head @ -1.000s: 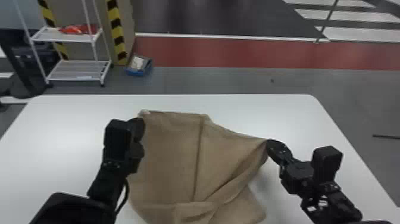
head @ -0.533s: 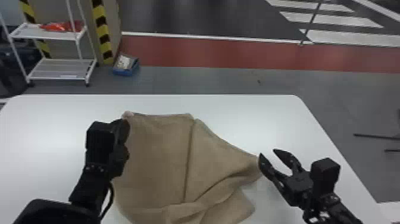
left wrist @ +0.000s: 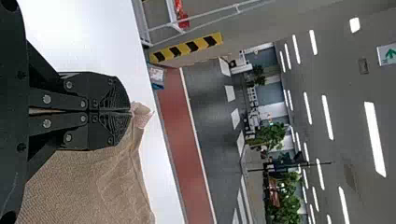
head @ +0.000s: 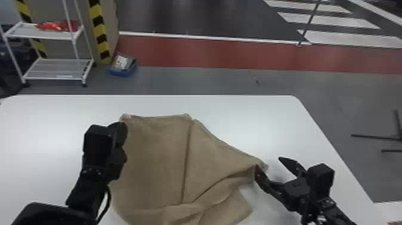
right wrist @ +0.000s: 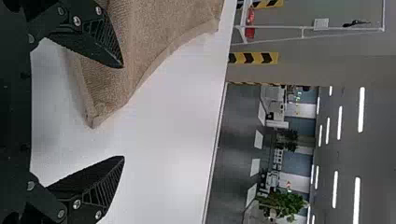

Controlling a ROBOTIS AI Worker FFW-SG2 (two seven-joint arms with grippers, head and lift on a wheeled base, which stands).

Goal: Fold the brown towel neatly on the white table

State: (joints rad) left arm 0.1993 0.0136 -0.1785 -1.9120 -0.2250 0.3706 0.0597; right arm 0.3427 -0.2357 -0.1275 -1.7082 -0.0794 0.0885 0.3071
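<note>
- Left wrist view, overhead: 1 pale sign (left wrist: 386,54) near the ceiling lights, bearing a green arrow; any wording on it is too small to read.
- Head view: 2 yellow-and-black striped warning bands (head: 100,33) on the column (head: 67,12) behind the white rack (head: 53,69).
- Head view: white crossing bars (head: 329,21) painted on the dark floor (head: 209,18).
- Lower shelf edge of the rack: 1 pale strip (head: 64,76), nothing legible.

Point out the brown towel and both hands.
Brown towel (head: 154,161): head view, panel left of the long crease.
Left hand (left wrist: 130,111): left wrist view, where its fingertips meet.
Right hand (right wrist: 123,112): right wrist view, midway between its spread fingertips.
</note>
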